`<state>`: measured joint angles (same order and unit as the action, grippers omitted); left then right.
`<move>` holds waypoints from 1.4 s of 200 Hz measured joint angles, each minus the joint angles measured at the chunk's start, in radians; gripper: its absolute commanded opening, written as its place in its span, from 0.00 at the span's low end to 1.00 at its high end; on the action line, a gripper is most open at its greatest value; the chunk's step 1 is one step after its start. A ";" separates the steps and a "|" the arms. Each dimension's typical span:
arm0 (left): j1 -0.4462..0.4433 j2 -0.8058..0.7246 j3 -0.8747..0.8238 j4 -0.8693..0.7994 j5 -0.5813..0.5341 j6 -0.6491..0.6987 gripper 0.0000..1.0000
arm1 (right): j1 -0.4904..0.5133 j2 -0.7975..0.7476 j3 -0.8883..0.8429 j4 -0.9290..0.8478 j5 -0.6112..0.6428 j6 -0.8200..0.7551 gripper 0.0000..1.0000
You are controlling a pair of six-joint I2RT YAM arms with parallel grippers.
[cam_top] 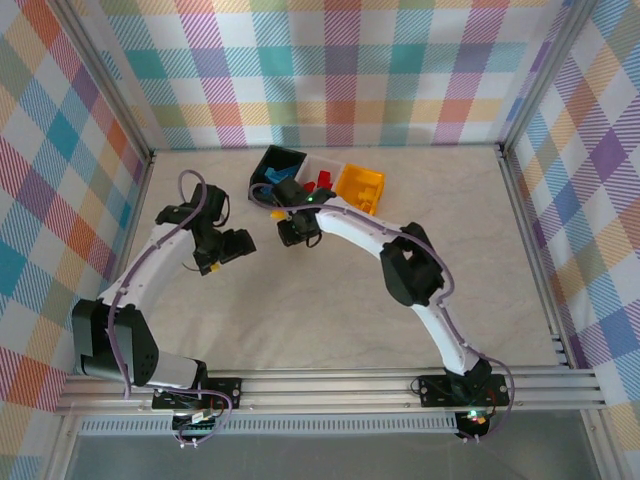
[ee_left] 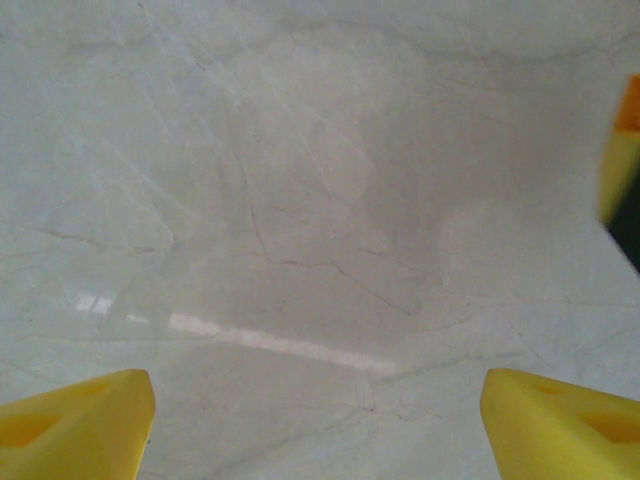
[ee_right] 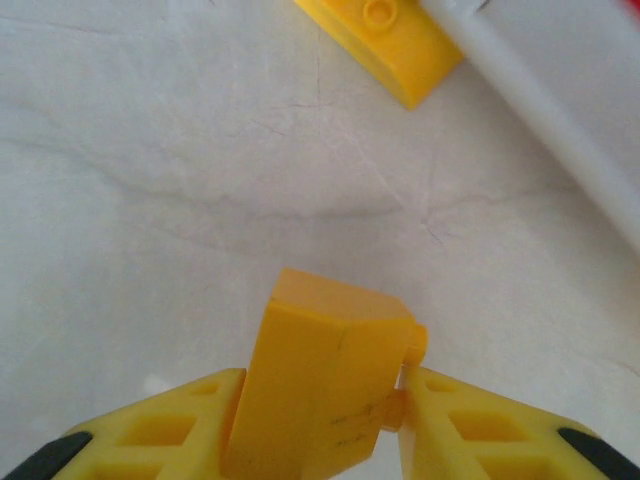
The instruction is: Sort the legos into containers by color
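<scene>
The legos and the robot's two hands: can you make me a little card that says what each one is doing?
left gripper: open, nothing in it, over the bare table
right gripper: shut on a yellow lego
second yellow lego: lying on the table, ahead of the right gripper
bins: black bin, white bin and orange-yellow bin, in a row at the far side
inside the white bin: red legos

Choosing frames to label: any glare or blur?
Left wrist: glare streak across the table, blurred yellow shape at the right edge. Right wrist: the gripped yellow brick looks slightly soft, close to the lens. Top external: even light, sharp.
</scene>
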<state>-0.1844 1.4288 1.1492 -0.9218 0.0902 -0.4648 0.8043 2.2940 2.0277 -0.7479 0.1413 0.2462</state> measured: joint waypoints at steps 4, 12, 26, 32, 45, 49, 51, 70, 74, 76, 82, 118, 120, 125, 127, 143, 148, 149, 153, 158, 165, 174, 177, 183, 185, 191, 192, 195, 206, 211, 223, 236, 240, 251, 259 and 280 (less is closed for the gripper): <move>0.000 0.010 0.000 0.006 0.002 0.003 0.85 | -0.003 -0.018 -0.011 0.001 -0.004 0.000 0.40; 0.000 0.039 0.002 0.019 0.006 0.010 0.85 | -0.012 -0.063 -0.036 0.005 -0.010 0.004 0.40; 0.000 0.101 0.017 0.041 0.013 0.019 0.85 | -0.040 -0.147 -0.085 0.013 -0.022 0.015 0.40; -0.002 0.135 0.032 0.047 0.015 0.026 0.84 | -0.056 -0.177 -0.100 0.013 -0.027 0.023 0.40; -0.011 0.208 0.074 0.068 0.021 0.045 0.85 | -0.103 -0.238 -0.130 0.013 -0.037 0.035 0.40; -0.013 0.230 0.089 0.072 0.021 0.053 0.85 | -0.122 -0.254 -0.136 0.013 -0.039 0.039 0.40; -0.014 0.241 0.099 0.075 0.021 0.056 0.85 | -0.130 -0.260 -0.138 0.013 -0.041 0.041 0.40; -0.032 0.348 0.201 0.096 0.020 0.096 0.85 | -0.215 -0.292 -0.145 0.012 -0.050 0.053 0.40; -0.037 0.370 0.225 0.104 0.021 0.103 0.85 | -0.228 -0.292 -0.145 0.013 -0.052 0.053 0.40; -0.040 0.381 0.236 0.106 0.019 0.108 0.85 | -0.239 -0.292 -0.145 0.013 -0.053 0.053 0.40; -0.047 0.410 0.269 0.115 0.020 0.119 0.85 | -0.264 -0.292 -0.145 0.011 -0.056 0.055 0.40; -0.072 0.574 0.431 0.150 0.021 0.173 0.85 | -0.344 -0.237 -0.129 -0.002 -0.068 0.067 0.40; -0.074 0.581 0.439 0.151 0.021 0.176 0.85 | -0.345 -0.232 -0.127 -0.003 -0.070 0.068 0.40; -0.076 0.601 0.456 0.151 0.021 0.182 0.85 | -0.346 -0.222 -0.121 -0.005 -0.073 0.072 0.40; -0.076 0.610 0.464 0.151 0.021 0.185 0.85 | -0.347 -0.216 -0.119 -0.005 -0.076 0.075 0.40; -0.080 0.671 0.521 0.151 0.021 0.203 0.85 | -0.352 -0.170 -0.092 -0.015 -0.090 0.086 0.42; -0.081 0.689 0.539 0.151 0.020 0.209 0.85 | -0.354 -0.154 -0.080 -0.020 -0.095 0.090 0.44; -0.081 0.694 0.544 0.151 0.020 0.211 0.85 | -0.355 -0.152 -0.079 -0.021 -0.095 0.091 0.45; -0.081 0.706 0.558 0.150 0.021 0.214 0.85 | -0.357 -0.138 -0.063 -0.029 -0.099 0.091 0.48; -0.082 0.725 0.579 0.150 0.021 0.220 0.85 | -0.359 -0.120 -0.047 -0.035 -0.104 0.095 0.52; -0.083 0.745 0.605 0.149 0.021 0.227 0.85 | -0.360 -0.095 -0.023 -0.041 -0.109 0.099 0.56; -0.085 0.769 0.637 0.146 0.021 0.233 0.85 | -0.364 -0.067 0.011 -0.054 -0.115 0.103 0.58; -0.086 0.776 0.648 0.145 0.020 0.236 0.85 | -0.365 -0.059 0.022 -0.060 -0.117 0.105 0.58; -0.088 0.792 0.670 0.144 0.020 0.241 0.85 | -0.367 -0.045 0.041 -0.067 -0.120 0.106 0.58; -0.089 0.796 0.678 0.143 0.021 0.244 0.85 | -0.368 -0.041 0.047 -0.071 -0.120 0.105 0.58; -0.091 0.808 0.698 0.142 0.021 0.248 0.85 | -0.371 -0.031 0.064 -0.080 -0.124 0.106 0.58; -0.092 0.810 0.700 0.142 0.021 0.249 0.85 | -0.371 -0.030 0.066 -0.081 -0.124 0.106 0.58; -0.093 0.816 0.710 0.141 0.020 0.251 0.85 | -0.372 -0.027 0.071 -0.085 -0.127 0.106 0.58; -0.100 0.840 0.748 0.139 0.018 0.257 0.86 | -0.374 -0.026 0.088 -0.101 -0.129 0.105 0.59; -0.103 0.850 0.764 0.135 0.017 0.261 0.85 | -0.374 -0.026 0.094 -0.108 -0.130 0.105 0.59; -0.112 0.870 0.800 0.128 0.013 0.268 0.85 | -0.374 -0.029 0.103 -0.116 -0.132 0.105 0.59; -0.121 0.893 0.836 0.128 0.012 0.273 0.85 | -0.376 -0.034 0.102 -0.132 -0.133 0.105 0.59; -0.124 0.900 0.847 0.127 0.012 0.275 0.85 | -0.376 -0.038 0.098 -0.134 -0.134 0.105 0.59; -0.130 0.920 0.879 0.125 0.012 0.280 0.86 | -0.378 -0.054 0.079 -0.143 -0.135 0.105 0.59; -0.134 0.935 0.900 0.125 0.013 0.280 0.86 | -0.378 -0.069 0.060 -0.149 -0.136 0.105 0.59; -0.136 0.968 0.956 0.117 0.015 0.291 0.86 | -0.378 -0.109 0.012 -0.156 -0.146 0.109 0.59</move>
<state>-0.3202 2.3970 2.1048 -0.8043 0.1055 -0.1738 0.4267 2.1849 2.0396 -0.9043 -0.0048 0.3553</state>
